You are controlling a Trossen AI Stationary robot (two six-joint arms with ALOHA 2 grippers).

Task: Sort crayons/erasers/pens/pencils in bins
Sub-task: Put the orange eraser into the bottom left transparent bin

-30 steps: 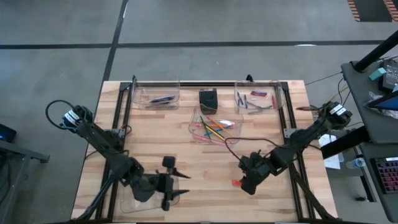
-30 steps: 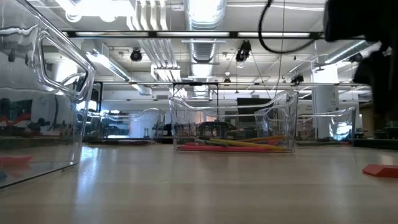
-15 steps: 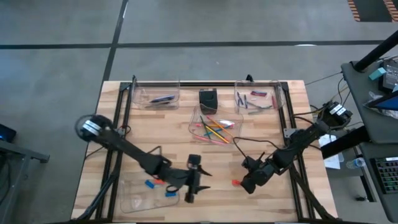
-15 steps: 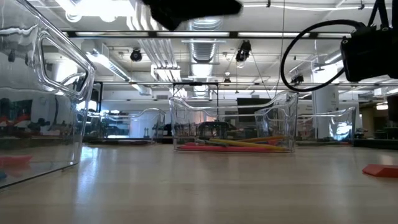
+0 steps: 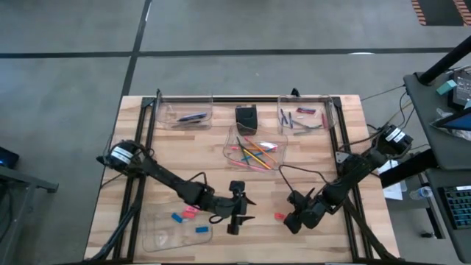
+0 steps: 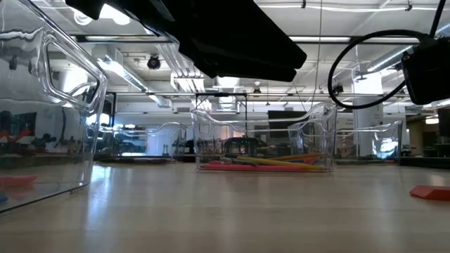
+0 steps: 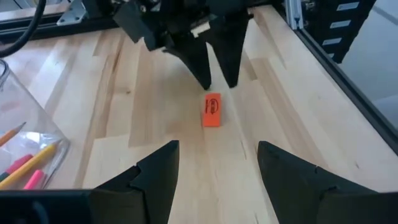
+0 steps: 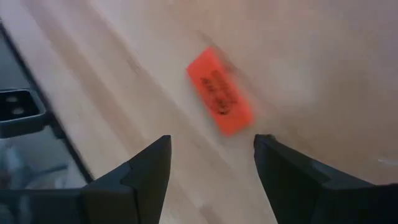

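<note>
Eraser [image 8: 220, 93]: small orange-red block, dark print, flat on table [image 8: 311, 56].

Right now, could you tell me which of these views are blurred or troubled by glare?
Right wrist view: the red eraser and the wood around it are smeared, its printing unreadable. Low view: ceiling lights blow out to white at the top, reflections streak the near clear bin, and a dark arm overhead is soft. Left wrist view: sharp; the eraser's print shows. High view: evenly lit, no glare.
</note>
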